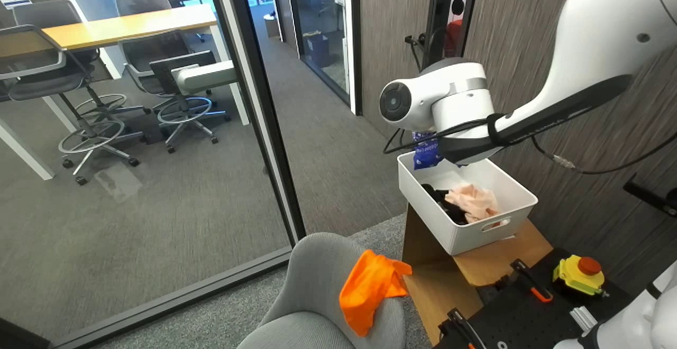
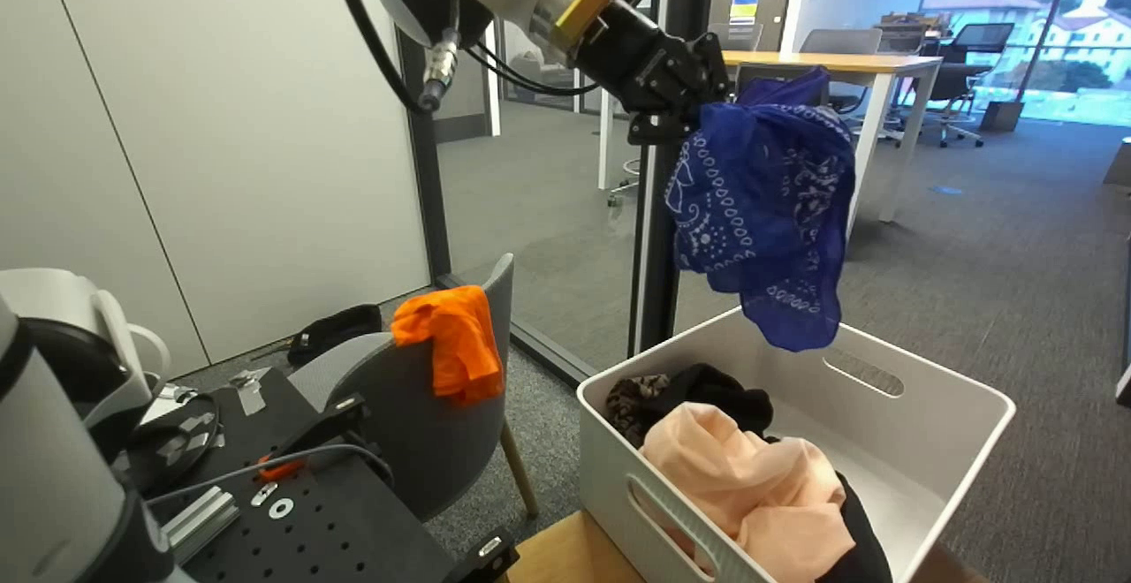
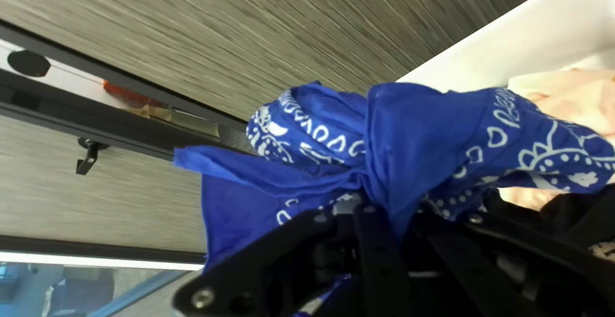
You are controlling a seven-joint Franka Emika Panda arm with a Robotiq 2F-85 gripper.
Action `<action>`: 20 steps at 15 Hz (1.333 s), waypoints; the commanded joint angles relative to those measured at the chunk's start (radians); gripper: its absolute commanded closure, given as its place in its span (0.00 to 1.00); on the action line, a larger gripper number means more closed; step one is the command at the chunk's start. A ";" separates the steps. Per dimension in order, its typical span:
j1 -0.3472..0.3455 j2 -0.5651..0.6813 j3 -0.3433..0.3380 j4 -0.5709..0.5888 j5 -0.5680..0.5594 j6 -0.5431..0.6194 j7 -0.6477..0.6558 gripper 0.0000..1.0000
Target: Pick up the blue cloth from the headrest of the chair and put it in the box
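In an exterior view, the arm (image 1: 587,58) (itself cut off) partly hides the blue cloth (image 1: 426,157).

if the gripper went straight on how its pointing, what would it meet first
Past the blue cloth in its grip, probably the wood-grain wall or the carpet near it; the cloth hides the exact line and depth is unclear.

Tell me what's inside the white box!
Inside the white box are a peach cloth, some black cloth and some brown patterned fabric. Whatever lies right under the peach cloth is covered, so I can't tell.
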 commanded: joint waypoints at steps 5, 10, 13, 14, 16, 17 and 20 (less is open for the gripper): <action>-0.111 0.079 -0.111 0.070 0.129 0.272 0.138 0.96; -0.169 0.223 -0.150 0.135 0.252 0.489 0.208 0.95; -0.191 0.310 -0.165 0.184 0.320 0.568 0.206 0.95; -0.197 0.335 -0.171 0.198 0.339 0.584 0.204 0.95; -0.208 0.375 -0.185 0.218 0.383 0.608 0.192 0.95; -0.209 0.392 -0.193 0.227 0.398 0.613 0.192 0.95; -0.211 0.432 -0.218 0.242 0.438 0.621 0.189 0.95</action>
